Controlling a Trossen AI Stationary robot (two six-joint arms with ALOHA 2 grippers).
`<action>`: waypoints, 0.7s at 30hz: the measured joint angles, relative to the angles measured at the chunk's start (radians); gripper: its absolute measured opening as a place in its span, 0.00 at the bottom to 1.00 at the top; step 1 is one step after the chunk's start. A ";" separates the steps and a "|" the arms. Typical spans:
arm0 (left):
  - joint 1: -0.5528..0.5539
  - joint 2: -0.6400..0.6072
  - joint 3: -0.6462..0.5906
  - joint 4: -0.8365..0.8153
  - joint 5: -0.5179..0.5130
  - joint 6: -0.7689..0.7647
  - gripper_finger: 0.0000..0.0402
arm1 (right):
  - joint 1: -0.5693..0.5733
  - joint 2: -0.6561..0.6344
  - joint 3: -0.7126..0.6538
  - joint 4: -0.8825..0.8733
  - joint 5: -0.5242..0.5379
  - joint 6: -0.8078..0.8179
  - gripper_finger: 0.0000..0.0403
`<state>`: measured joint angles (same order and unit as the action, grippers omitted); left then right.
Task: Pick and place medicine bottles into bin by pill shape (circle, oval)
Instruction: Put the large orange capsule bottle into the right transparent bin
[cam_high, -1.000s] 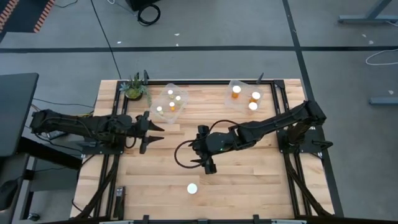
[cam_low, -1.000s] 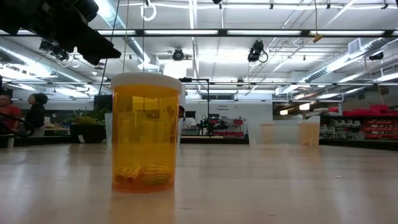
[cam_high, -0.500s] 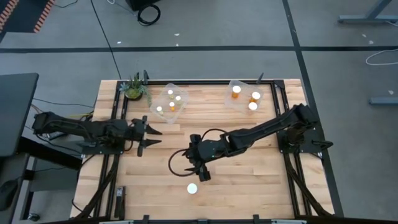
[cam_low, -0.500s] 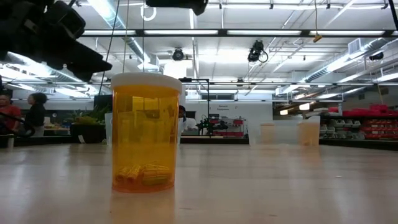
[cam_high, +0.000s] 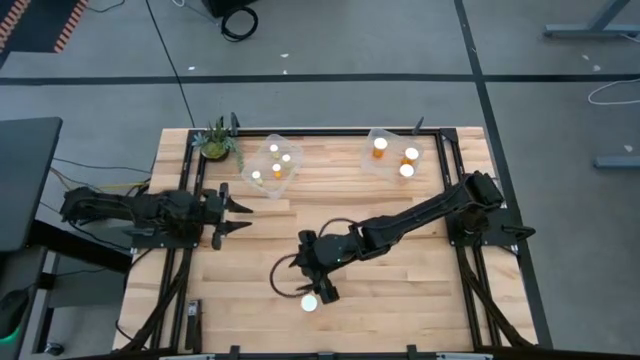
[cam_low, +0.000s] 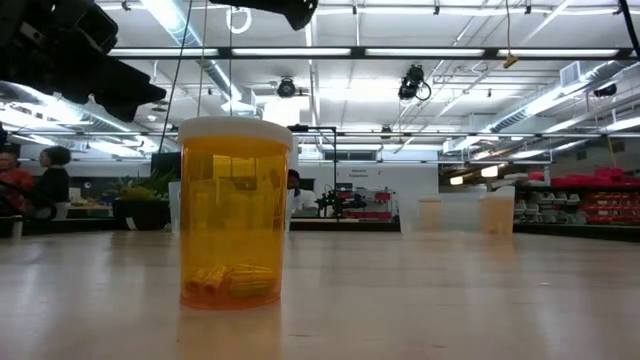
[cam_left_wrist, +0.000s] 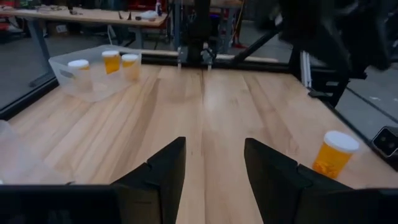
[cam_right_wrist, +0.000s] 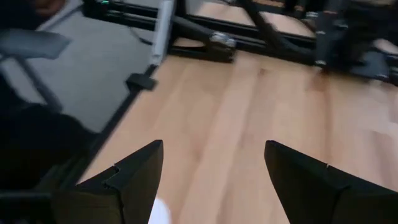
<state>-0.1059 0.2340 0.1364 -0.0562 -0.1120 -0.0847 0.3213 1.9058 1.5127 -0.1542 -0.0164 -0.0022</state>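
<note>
One loose medicine bottle (cam_high: 309, 303), amber with a white cap, stands upright on its base on the wooden table near the front edge. In the low view (cam_low: 235, 215) small pills lie on its bottom. My right gripper (cam_high: 319, 288) is open just on the far side of it and touches nothing. In the right wrist view (cam_right_wrist: 214, 168) the bottle's white cap (cam_right_wrist: 158, 213) shows low between the fingers. My left gripper (cam_high: 230, 214) is open and empty at the table's left. Its wrist view (cam_left_wrist: 214, 155) shows the bottle (cam_left_wrist: 333, 155) far off.
Two clear bins stand at the back. The left bin (cam_high: 270, 165) holds several bottles and the right bin (cam_high: 393, 155) holds three. A green potted plant (cam_high: 216, 142) stands at the back left corner. Bare wood lies between the arms.
My right gripper has moved toward the table's near edge and a little left, to just beside the loose bottle, staying open. My left gripper has drawn back a little toward the table's left edge. The bottle has kept still.
</note>
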 joint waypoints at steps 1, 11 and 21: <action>0.000 -0.010 0.000 -0.002 0.000 0.000 0.43 | 0.006 0.007 -0.001 -0.001 -0.013 -0.006 0.71; -0.017 -0.118 -0.039 -0.031 0.001 -0.015 0.43 | 0.027 0.114 0.000 0.058 -0.061 -0.069 0.71; -0.032 -0.188 -0.122 0.083 0.005 -0.005 0.43 | 0.023 0.175 -0.001 0.102 -0.190 -0.076 0.71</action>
<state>-0.1383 0.0462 0.0142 0.0265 -0.1071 -0.0899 0.3447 2.0807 1.5116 -0.0517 -0.2068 -0.0784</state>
